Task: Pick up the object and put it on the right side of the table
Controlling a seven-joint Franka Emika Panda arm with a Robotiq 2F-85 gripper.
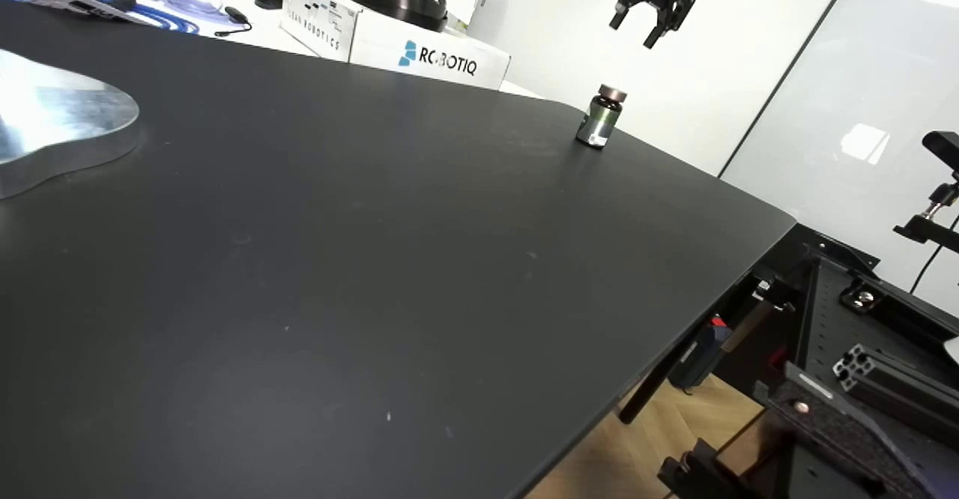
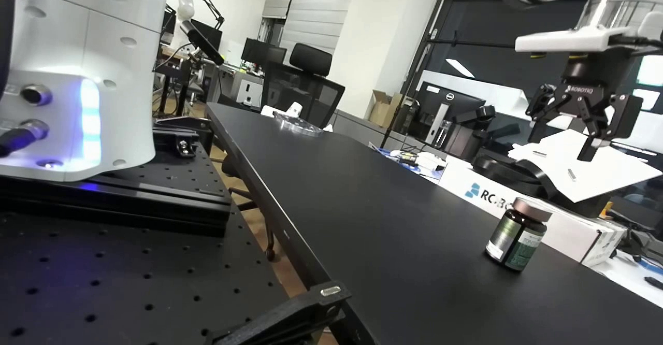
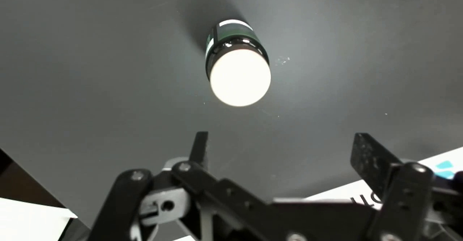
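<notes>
The object is a small upright bottle with a dark grey-green body and a brownish metallic cap. It stands on the black table [image 1: 374, 259] near its edge, and both exterior views show the bottle [image 1: 599, 118] [image 2: 516, 239]. In the wrist view the bottle [image 3: 237, 71] is upper middle, its cap washed out white. My gripper [image 1: 632, 34] hangs above the tabletop, apart from the bottle, also in the other view [image 2: 560, 147]. In the wrist view the gripper's fingers [image 3: 282, 134] are wide apart with nothing between them, and the bottle lies beyond the fingertips.
A white Robotiq box [image 1: 431, 57] with black rolled material on top stands just past the table's edge, close to the bottle. A shiny silver piece [image 1: 67, 113] lies at the table's opposite end. The robot base [image 2: 83, 75] stands on a black perforated cart [image 2: 129, 277].
</notes>
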